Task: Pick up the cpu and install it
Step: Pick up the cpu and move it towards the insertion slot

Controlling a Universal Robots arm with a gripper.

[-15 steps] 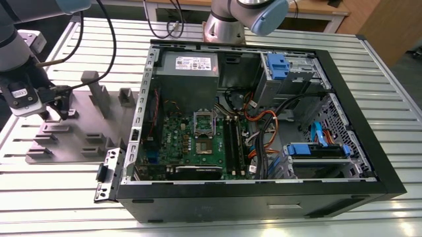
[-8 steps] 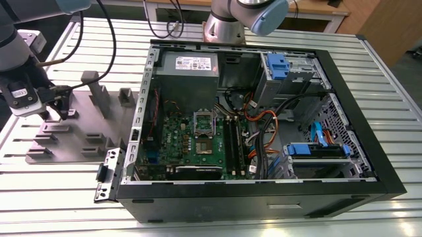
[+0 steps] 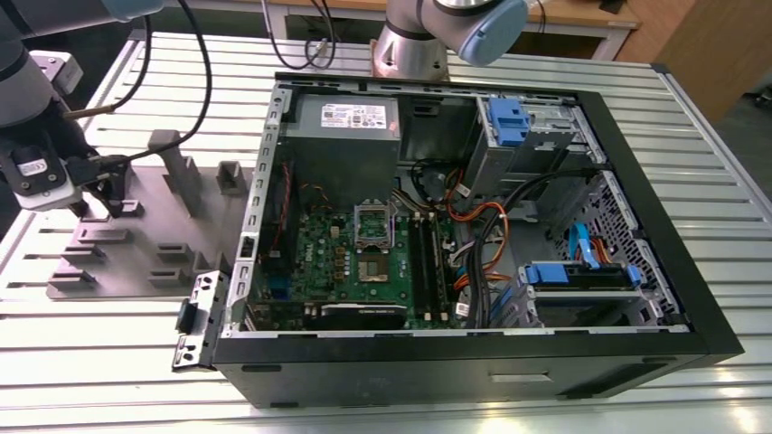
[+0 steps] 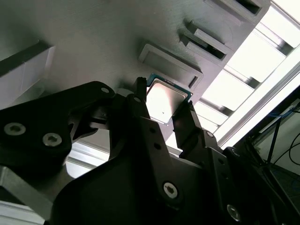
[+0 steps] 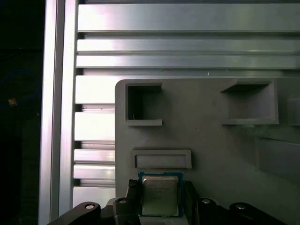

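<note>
The cpu [image 4: 163, 99] [image 5: 160, 195], a small square chip with a silver lid and thin rim, lies low over the grey fixture plate [image 3: 145, 267] [image 5: 206, 131]. My gripper [image 3: 111, 206] [image 4: 163, 105] [image 5: 160, 206] stands at the plate's far end, at the exterior view's left. Its two black fingers [image 4: 140, 108] press against opposite edges of the cpu. The open socket [image 3: 368, 265] with its raised metal bracket [image 3: 371, 220] sits on the green motherboard inside the computer case [image 3: 627, 226].
Raised blocks and posts [image 3: 181, 167] stand on the fixture plate close to the gripper. A recessed pocket [image 5: 161, 159] lies just beyond the cpu. Cables, blue drive bays [image 3: 581, 276] and the power supply [image 3: 343, 117] crowd the case. The arm's base [image 3: 417, 45] stands behind the case on a slatted aluminium table [image 3: 121, 362].
</note>
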